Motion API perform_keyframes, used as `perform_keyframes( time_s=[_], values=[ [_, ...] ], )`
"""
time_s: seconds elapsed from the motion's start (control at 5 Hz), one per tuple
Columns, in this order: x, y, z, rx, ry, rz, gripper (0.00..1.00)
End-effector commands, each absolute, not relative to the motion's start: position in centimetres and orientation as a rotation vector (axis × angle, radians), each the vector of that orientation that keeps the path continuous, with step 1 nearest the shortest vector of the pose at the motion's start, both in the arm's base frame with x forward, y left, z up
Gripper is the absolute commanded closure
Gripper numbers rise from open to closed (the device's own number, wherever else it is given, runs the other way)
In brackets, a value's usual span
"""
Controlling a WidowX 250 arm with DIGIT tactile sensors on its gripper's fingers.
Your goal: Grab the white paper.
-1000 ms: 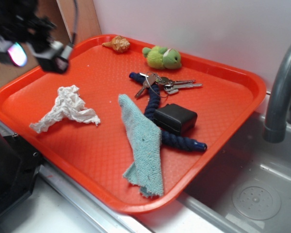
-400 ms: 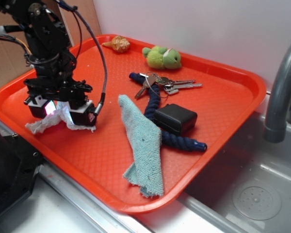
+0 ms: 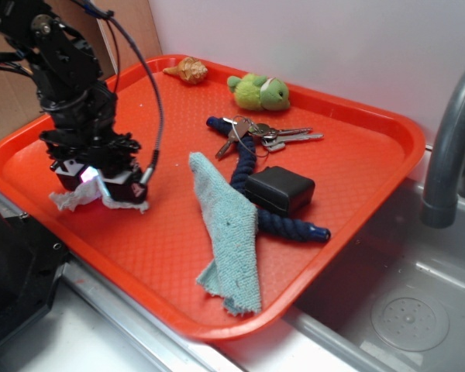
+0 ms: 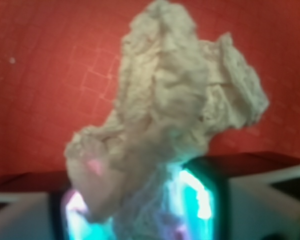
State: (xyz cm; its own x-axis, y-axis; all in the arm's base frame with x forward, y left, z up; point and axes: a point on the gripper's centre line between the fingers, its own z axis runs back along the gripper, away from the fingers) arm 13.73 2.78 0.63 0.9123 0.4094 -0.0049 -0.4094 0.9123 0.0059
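Observation:
The white paper (image 3: 67, 200) lies crumpled near the left edge of the red tray (image 3: 356, 155). My gripper (image 3: 99, 186) is down on the tray over it, and only the paper's ragged edges stick out under the fingers. In the wrist view the white paper (image 4: 165, 100) bunches up from between my gripper's (image 4: 140, 210) two glowing pads and fills the gap between them. The fingers press against it on both sides.
A light teal cloth (image 3: 229, 225) lies to the right on the tray, over a blue rope (image 3: 248, 167) with a black box (image 3: 279, 190). Keys (image 3: 267, 133), a green plush (image 3: 260, 91) and a shell (image 3: 188, 71) sit further back. A faucet (image 3: 449, 139) and sink (image 3: 418, 310) are at the right.
The arm came down from above the tray's left corner onto the white paper. Since then the fingers have drawn closer and the paper has bunched between them.

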Motion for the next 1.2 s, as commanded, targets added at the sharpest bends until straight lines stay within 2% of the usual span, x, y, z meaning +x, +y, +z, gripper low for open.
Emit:
perform_keyframes(
  time_s=[0.0,0.2,0.4,0.6,0.8,1.0],
  values=[
    [10.7,2.5,6.3,0.166,0.044,0.249,1.00],
    [15.3,2.9,11.2,0.052,-0.031,0.190,1.00],
    [16.6,2.4,16.6,0.029,-0.128,0.190,1.00],
    [17.0,1.9,21.7,0.009,-0.177,0.215,1.00],
    [16.4,1.8,26.2,-0.038,-0.238,0.224,1.00],
    [15.3,2.1,27.4,-0.063,-0.283,0.243,1.00]
  ],
)
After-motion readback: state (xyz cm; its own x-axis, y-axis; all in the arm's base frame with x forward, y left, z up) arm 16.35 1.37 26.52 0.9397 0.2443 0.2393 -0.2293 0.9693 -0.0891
